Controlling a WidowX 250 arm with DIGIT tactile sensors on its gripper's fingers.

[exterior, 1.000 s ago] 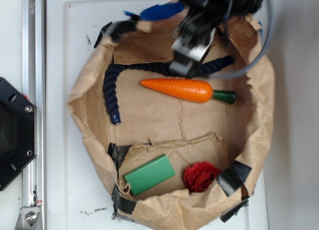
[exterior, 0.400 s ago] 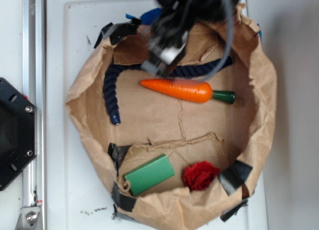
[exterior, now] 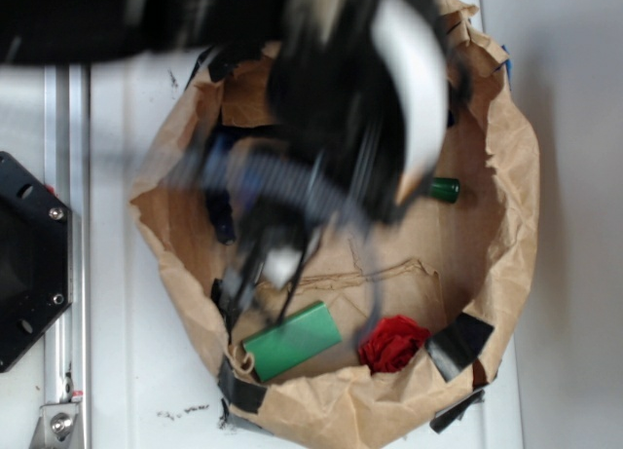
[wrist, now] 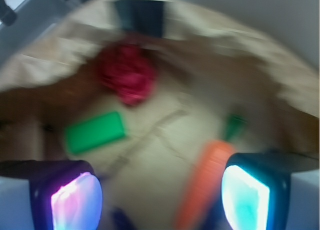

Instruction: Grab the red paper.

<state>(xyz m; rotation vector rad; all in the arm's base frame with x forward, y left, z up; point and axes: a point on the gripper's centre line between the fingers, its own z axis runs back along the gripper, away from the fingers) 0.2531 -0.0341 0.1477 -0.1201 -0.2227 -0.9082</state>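
Gripper [wrist: 160, 190] is showing wide apart in the wrist view, nothing between its two pads, one glowing pink-violet at 8 o'clock [wrist: 76, 202], the other cyan at 4 o'clock. In the exterior view the arm is smearing into a dark blur across the upper middle of the brown paper bag [exterior: 511, 176], so the gripper's tip cannot be picked out cleanly there.

Directly ahead of the pads in the wrist view, the orange carrot [wrist: 205, 180] is lying slanted toward the right pad, with its green stem end [wrist: 234, 126] farther out. Exterior view is showing only that green stem [exterior: 444, 188] poking out at 3 o'clock of the arm blur.

Green block [exterior: 292, 340] is lying flat on the bag floor at 6 o'clock of the arm; in the wrist view it [wrist: 95, 132] is sitting at 10 o'clock.

Red paper [exterior: 392, 343] is resting on the bag floor near the bag's lower wall, just to the 3 o'clock side of the green block, apart from it, well clear of the gripper. In the wrist view it [wrist: 127, 74] is sitting at 11 o'clock, blurred, under a dark tape patch [wrist: 140, 16] on the bag wall.

Black tape [exterior: 458, 344] is sticking on the bag just beside the red paper.

No readable writing or labels anywhere; both views are motion-blurred.
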